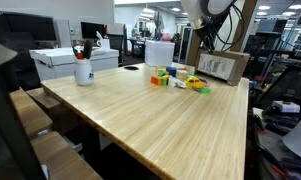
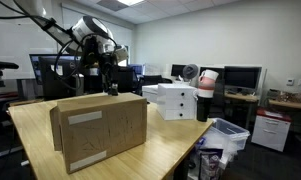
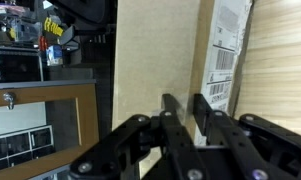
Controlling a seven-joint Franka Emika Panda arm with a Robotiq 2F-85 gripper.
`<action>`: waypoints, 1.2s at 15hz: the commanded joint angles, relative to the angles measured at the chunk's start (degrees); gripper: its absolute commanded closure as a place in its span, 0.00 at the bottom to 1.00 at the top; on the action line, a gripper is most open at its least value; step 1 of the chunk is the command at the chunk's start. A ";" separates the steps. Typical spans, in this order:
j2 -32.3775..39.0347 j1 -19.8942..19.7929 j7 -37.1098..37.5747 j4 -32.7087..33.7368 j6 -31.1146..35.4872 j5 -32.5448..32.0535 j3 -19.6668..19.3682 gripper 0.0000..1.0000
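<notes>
A brown cardboard box (image 1: 222,67) (image 2: 100,130) stands at one end of the light wooden table (image 1: 160,125). My gripper (image 1: 205,42) (image 2: 111,85) is closed on its top edge. In the wrist view the gripper (image 3: 186,100) sits over the box (image 3: 155,50) where its tan top meets the side with the white shipping label (image 3: 223,50). The two black fingers stand close together with only a narrow slit between them. They pinch the box's edge.
Small coloured blocks (image 1: 177,78) lie on the table next to the box. A white mug with pens (image 1: 83,68) stands near the far corner. White boxes (image 2: 175,100), a fan (image 2: 190,72), a plastic bin (image 2: 226,135) and desks with monitors surround the table.
</notes>
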 commanded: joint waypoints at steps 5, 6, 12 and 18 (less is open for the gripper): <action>0.73 0.33 -5.28 1.88 -3.66 4.14 0.00 0.90; 0.54 0.39 -6.07 1.91 -3.98 4.71 0.06 0.90; 0.84 0.96 -10.39 3.28 -8.43 8.75 0.27 0.90; 0.89 1.54 -11.88 4.22 -12.35 13.59 0.94 0.90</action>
